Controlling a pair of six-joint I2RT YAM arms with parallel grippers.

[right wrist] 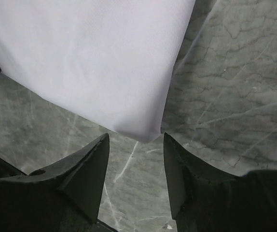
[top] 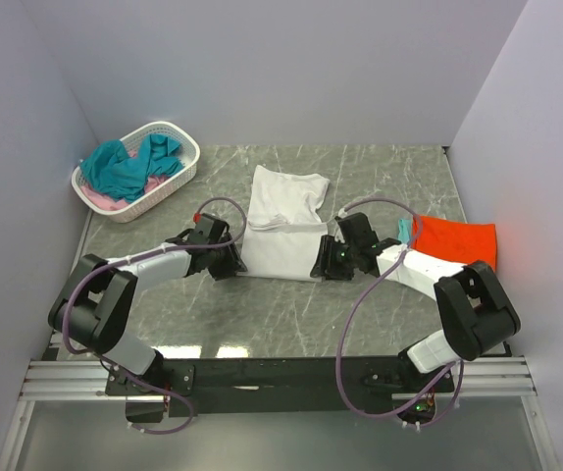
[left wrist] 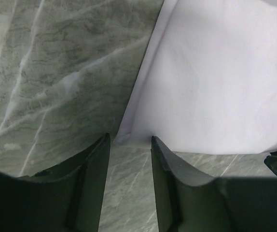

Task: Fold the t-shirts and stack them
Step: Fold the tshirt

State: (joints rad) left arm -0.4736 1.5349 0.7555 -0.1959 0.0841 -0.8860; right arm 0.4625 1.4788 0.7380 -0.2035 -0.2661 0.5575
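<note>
Left gripper (left wrist: 130, 138) straddles the white t-shirt's (top: 281, 221) near-left corner, jaws partly open. Right gripper (right wrist: 136, 136) does likewise at the near-right corner. Neither has clamped the cloth.

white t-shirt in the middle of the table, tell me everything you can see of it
The white soft cloth t-shirt lies flat, partly folded, on the grey marble-look table. Its far part is rumpled in layered folds; its near part is smooth. The left end effector and right end effector sit open at its two near corners, each corner just ahead of the finger gap, not clamped.
</note>
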